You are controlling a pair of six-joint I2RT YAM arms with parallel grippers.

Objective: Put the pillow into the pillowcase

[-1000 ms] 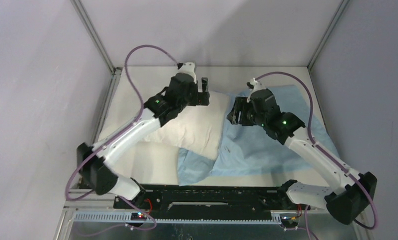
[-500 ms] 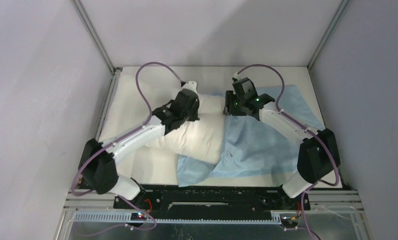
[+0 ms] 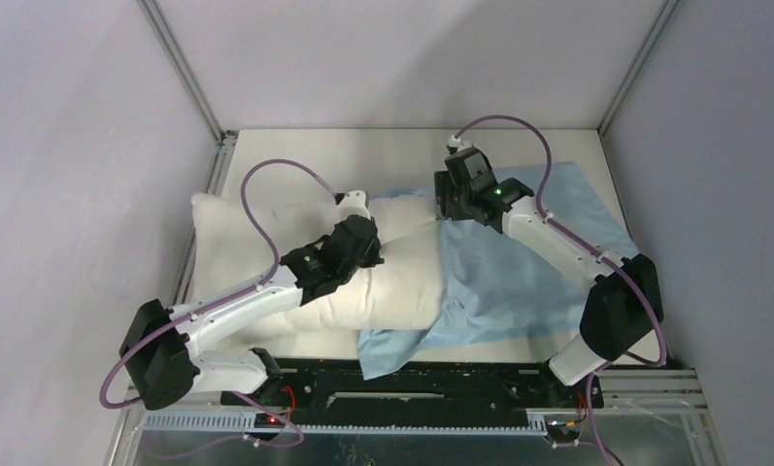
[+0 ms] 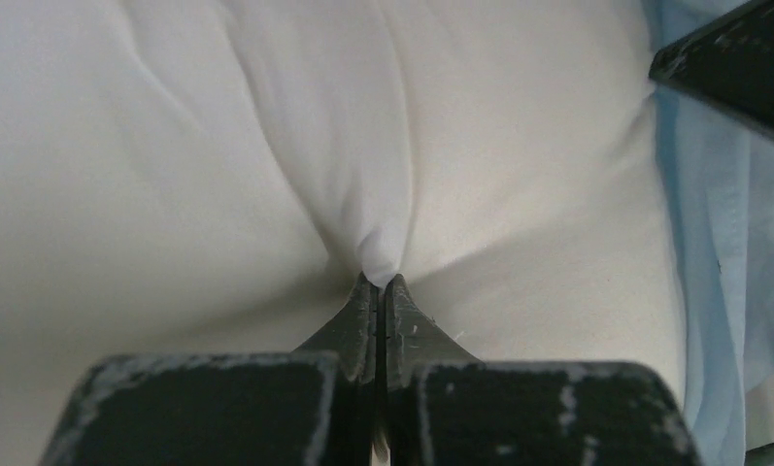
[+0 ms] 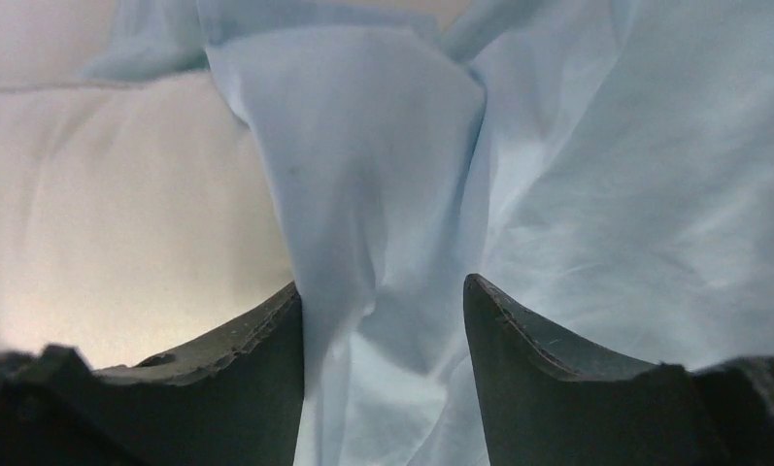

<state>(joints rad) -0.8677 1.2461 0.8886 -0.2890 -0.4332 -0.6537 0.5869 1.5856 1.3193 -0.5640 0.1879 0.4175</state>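
The white pillow (image 3: 402, 286) lies across the left and middle of the table. Its right end is against the light blue pillowcase (image 3: 519, 291), which is spread on the right. My left gripper (image 3: 371, 254) is on top of the pillow. In the left wrist view it (image 4: 380, 283) is shut on a pinched fold of the pillow (image 4: 266, 146). My right gripper (image 3: 444, 199) is at the pillowcase's far left edge. In the right wrist view it (image 5: 383, 306) is open with a fold of pillowcase (image 5: 363, 175) between its jaws and the pillow (image 5: 120, 194) to the left.
The white table (image 3: 363, 155) is closed in by grey walls with metal frame posts (image 3: 208, 184) on the left and far right. A near corner of the pillowcase (image 3: 383, 349) hangs toward the arm bases. Purple cables loop above both arms.
The left gripper came down onto the pillow, shut on it and drew back toward the near left. The pillow shifted left, and the right arm reached out to the pillowcase's far edge.
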